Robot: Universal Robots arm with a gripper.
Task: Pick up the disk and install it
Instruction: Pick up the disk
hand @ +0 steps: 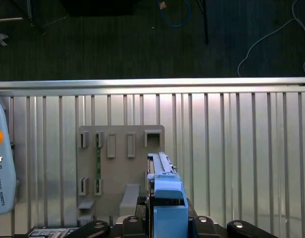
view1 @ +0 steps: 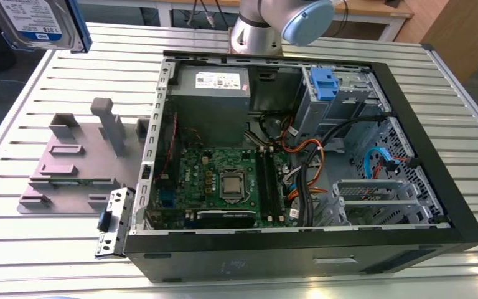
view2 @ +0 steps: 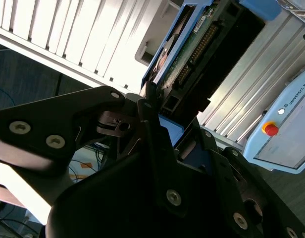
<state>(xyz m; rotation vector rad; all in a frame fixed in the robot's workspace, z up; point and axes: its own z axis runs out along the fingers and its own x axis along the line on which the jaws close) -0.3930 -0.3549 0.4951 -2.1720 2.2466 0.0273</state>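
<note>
The disk [view1: 38,23], silver-grey with a white-and-blue label and blue rails, hangs high at the exterior view's upper left, well above the slatted table and away from the open computer case [view1: 438,187]. In the first wrist view the disk [hand: 161,173] shows edge-on above the grey fixture plate [hand: 120,148], with my gripper [hand: 165,220] shut on its blue-railed end. In the second wrist view the disk's green circuit-board side [view2: 192,54] sticks out from between the black fingers [view2: 147,106].
The case lies open on the table with the motherboard [view1: 222,180], cables and a drive bay with a blue clip [view1: 323,84] at its far end. A grey fixture plate [view1: 81,162] sits at the case's left. A teach pendant [view2: 286,129] lies at the table's edge.
</note>
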